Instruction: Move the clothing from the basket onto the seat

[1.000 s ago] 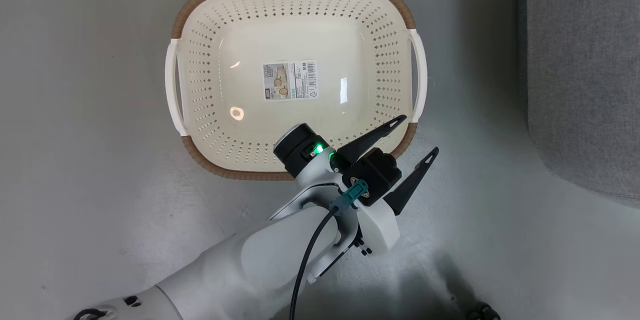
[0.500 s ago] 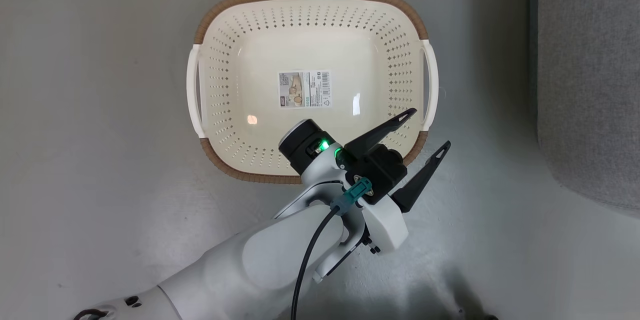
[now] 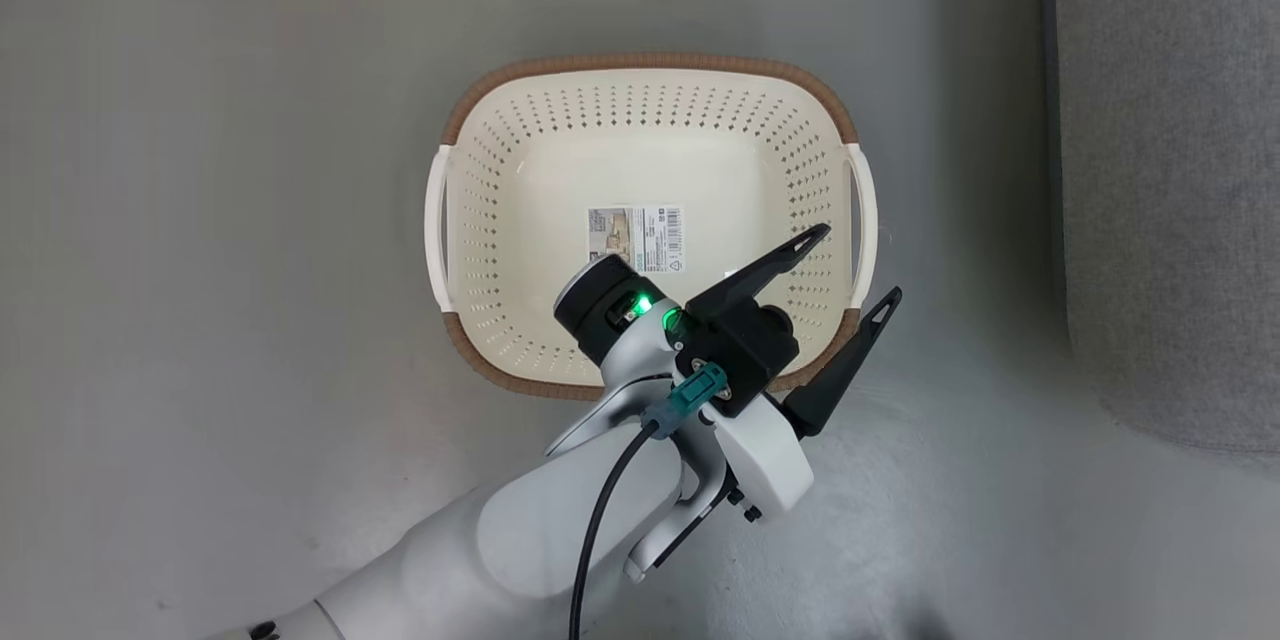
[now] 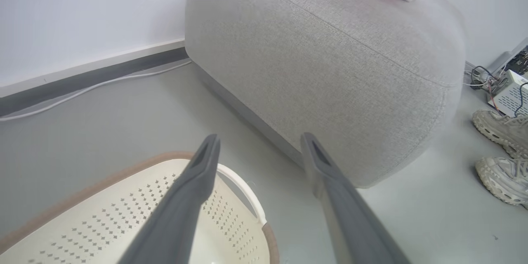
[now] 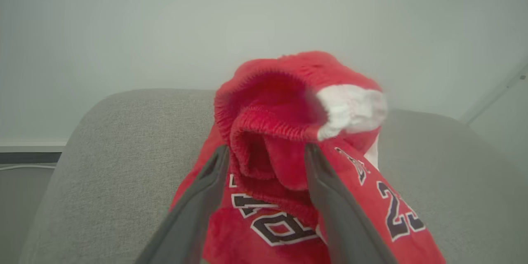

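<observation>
Hanging above the near right corner of the basket (image 3: 650, 62), the left pincer (image 3: 850, 268) has its two dark fingers spread wide. One fingertip lies over the perforated wall. The other lies outside the brown rim, above the grey floor (image 3: 200, 220). The basket stands on that floor, with a white handle at each short side and the label sticker (image 3: 637, 238) on its base in plain sight.

A strip of floor separates the basket from the seat (image 3: 1170, 170), which lies to the robot's right. The left wrist view shows the seat's rounded end and its seam. A pair of pale shoes (image 4: 500, 150) stands on the floor beyond that end, beside loose cables (image 4: 480, 80).

The clothing (image 5: 288, 111) lies on top of the seat as a heap of red fabric with a white patch. A jersey panel in the heap carries dark, white-edged numerals. The right pincer (image 5: 267, 148) is at the heap with its fingers parted about as wide as the left's, and a bunched red fold sits between them. Whether the pads press that fold cannot be told. A pale wall (image 5: 123, 16) stands behind the seat.
</observation>
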Tool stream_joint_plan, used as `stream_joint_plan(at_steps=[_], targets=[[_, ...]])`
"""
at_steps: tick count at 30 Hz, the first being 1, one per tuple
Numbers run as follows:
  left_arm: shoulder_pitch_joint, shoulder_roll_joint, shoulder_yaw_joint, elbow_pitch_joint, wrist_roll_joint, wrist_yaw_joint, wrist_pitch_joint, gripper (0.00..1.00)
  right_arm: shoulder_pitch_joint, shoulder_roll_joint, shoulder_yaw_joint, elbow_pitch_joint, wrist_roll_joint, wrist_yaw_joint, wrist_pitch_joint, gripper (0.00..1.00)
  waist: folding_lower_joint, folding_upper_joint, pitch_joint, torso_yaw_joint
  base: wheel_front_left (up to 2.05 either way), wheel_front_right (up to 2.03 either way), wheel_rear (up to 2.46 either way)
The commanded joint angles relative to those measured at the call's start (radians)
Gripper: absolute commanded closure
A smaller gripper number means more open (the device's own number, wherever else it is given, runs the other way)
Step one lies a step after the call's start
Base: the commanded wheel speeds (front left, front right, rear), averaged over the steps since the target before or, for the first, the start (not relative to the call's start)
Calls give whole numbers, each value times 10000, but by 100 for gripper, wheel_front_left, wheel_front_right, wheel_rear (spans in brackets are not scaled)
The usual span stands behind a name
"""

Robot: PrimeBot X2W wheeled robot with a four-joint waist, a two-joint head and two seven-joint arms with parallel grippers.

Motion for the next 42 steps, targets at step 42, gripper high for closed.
stream_joint_plan(at_steps=[42], targets=[[6657,212,8967,-826,3286,-855,-61,0,6909,3661,248,-5133,-471,12,-55,0,0,0,-5988,191,0,0,0]])
